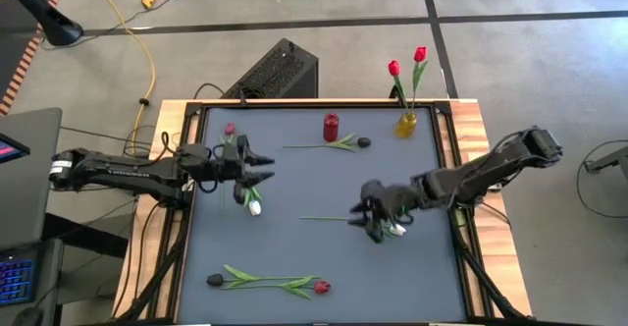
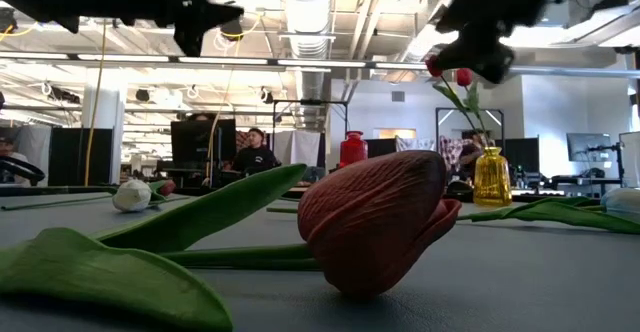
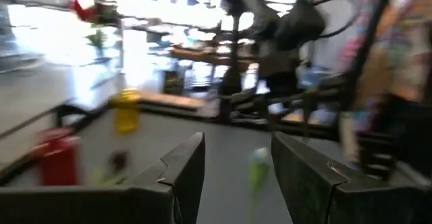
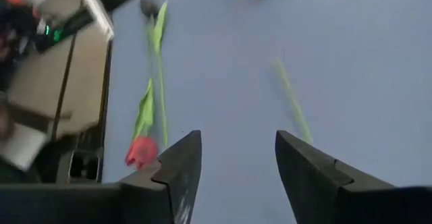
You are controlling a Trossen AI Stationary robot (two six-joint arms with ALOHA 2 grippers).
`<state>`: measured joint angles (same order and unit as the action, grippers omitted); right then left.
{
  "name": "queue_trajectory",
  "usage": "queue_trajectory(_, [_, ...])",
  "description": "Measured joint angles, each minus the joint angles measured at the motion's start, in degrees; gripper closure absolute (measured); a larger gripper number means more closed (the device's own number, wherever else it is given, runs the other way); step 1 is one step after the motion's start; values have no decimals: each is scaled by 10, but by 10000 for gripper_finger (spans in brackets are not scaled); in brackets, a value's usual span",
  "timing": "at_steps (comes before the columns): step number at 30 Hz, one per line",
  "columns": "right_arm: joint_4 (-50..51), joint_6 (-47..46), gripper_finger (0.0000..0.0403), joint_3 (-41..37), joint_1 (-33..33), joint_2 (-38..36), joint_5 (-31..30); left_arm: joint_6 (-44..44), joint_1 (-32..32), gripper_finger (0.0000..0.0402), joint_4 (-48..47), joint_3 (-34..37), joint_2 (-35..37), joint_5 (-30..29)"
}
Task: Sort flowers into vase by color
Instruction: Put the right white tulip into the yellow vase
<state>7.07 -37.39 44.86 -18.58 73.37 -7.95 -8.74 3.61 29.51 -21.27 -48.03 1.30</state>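
Grey table (image 1: 294, 247): right tool (image 1: 378, 218) open above a white tulip (image 1: 396, 230).

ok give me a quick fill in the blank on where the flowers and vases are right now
1. The yellow vase holds two ____ tulips.
2. The red vase holds ____ flowers.
3. The left tool hovers by a tulip with a ____ head.
4. At the table's near edge, a red tulip lies stem to stem with a ____ one.

Missing words: red; no; white; dark
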Motion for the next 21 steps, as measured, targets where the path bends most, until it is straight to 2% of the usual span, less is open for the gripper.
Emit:
queue_trajectory(3, [-33, 7, 201, 0, -37, 22, -36, -13, -37, 242, -6, -14, -1, -13])
queue_trajectory(6, [-73, 37, 209, 0, -68, 44, -55, -26, -91, 242, -70, -39, -4, -53])
queue_trajectory(8, [-104, 69, 213, 0, -82, 59, -57, -52, -134, 242, -131, -56, -15, -103])
queue_trajectory(12, [-153, 136, 215, 0, -82, 87, -58, -145, -204, 242, -259, -99, -41, -240])
queue_trajectory(14, [-165, 158, 216, 0, -74, 95, -59, -200, -229, 242, -327, -122, -56, -280])
queue_trajectory(17, [-164, 170, 216, 0, -65, 95, -58, -253, -258, 242, -379, -159, -92, -286])
queue_trajectory(21, [-167, 215, 216, 0, -60, 92, -58, -257, -293, 242, -411, -215, -157, -245])
